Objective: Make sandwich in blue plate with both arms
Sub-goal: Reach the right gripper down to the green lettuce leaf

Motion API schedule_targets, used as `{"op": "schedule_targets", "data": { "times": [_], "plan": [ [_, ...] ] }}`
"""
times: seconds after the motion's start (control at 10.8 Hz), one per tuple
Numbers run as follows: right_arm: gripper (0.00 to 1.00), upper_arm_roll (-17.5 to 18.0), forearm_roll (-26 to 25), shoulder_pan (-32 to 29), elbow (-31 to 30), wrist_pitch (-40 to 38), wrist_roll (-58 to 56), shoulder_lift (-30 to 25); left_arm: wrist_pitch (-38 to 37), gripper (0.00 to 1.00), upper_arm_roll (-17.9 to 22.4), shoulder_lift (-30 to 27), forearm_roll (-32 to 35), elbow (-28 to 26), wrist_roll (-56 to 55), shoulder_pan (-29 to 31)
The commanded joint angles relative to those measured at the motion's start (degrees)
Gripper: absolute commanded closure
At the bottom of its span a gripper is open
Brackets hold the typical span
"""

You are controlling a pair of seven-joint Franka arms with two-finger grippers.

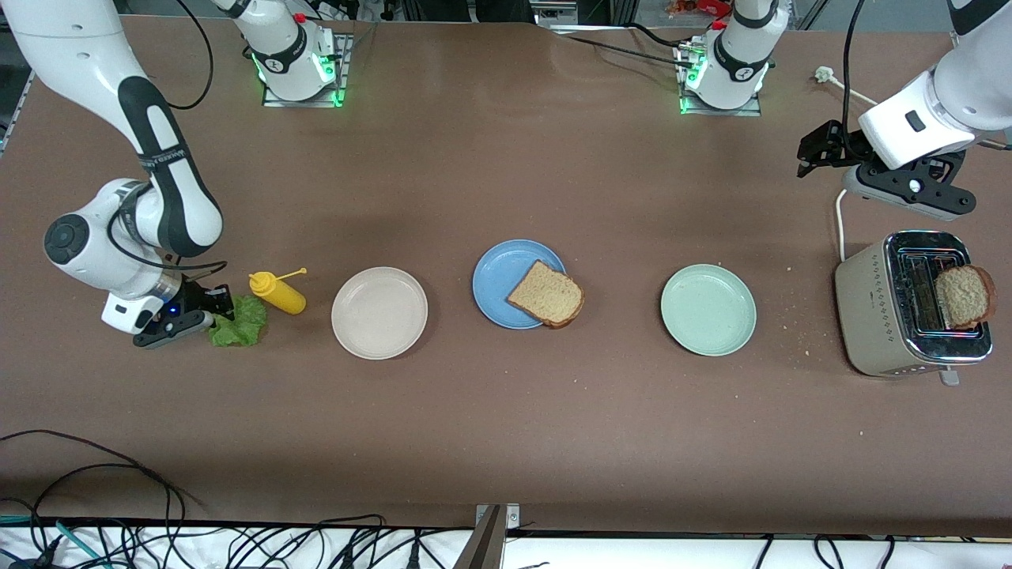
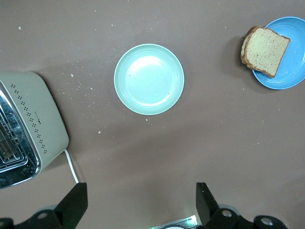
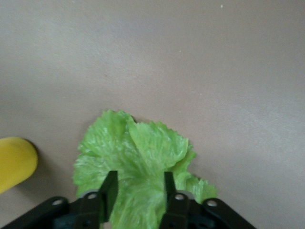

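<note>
Scene taken w/ blue plate (image 1: 496,269) as anchor, mid-table.

Toward right arm's end from blue plate: right gripper (image 3: 138,191) low over lettuce leaf (image 1: 241,322). Fingers (image 3: 108,188) at leaf w/ a gap between; not spread wide, not pressed together. Cannot tell whether pads actually bite the leaf yet. Leaf flat on table, not lifted. Yellow squeeze bottle (image 1: 277,292) on its side just beside leaf, twd blue plate. Beige plate (image 1: 379,312) bare, between bottle and blue plate.

Blue plate itself: one bread slice (image 1: 546,295) on it, overhanging rim on the side twd left arm's end. No lettuce, no top slice yet.

Toward left arm's end from blue plate: pale green plate (image 1: 708,309) bare. Then toaster (image 1: 877,316) w/ second bread slice (image 1: 963,296) standing up out of a slot. Left gripper (image 2: 142,202) up in air over table close to toaster, well apart from blue plate, jaws spread wide, holding nothing; arm waiting.

Step in hand, by judgement: picking up lettuce, sandwich at base-slice stage. Next move prob needs: firm pinch on leaf edge, lift w/o dragging bottle, carry over beige plate, lay on slice. Then left arm to fetch toaster slice as lid.
</note>
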Motion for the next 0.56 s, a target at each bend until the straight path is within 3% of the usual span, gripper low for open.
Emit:
{"op": "schedule_targets", "data": {
  "times": [0.0,0.19,0.28,0.46],
  "plan": [
    [0.00,0.7,1.5,-0.7,-0.4,3.8,-1.7,2.6,-0.4,0.00,-0.1,0.4,-0.8,1.0,-0.6,0.2],
    [0.00,0.7,1.5,-0.7,-0.4,5.7,-1.9,3.8,-0.5,0.00,0.0,0.4,-0.8,1.0,-0.6,0.6],
    [0.15,0.7,1.6,-0.8,-0.4,6.0,-3.4,3.9,-0.4,0.00,-0.2,0.4,-0.8,1.1,-0.6,0.5],
    [0.92,0.7,1.6,-0.8,-0.1,6.0,-7.3,3.7,-0.4,0.00,-0.3,0.4,-0.8,1.1,-0.6,0.4]
  ]
}}
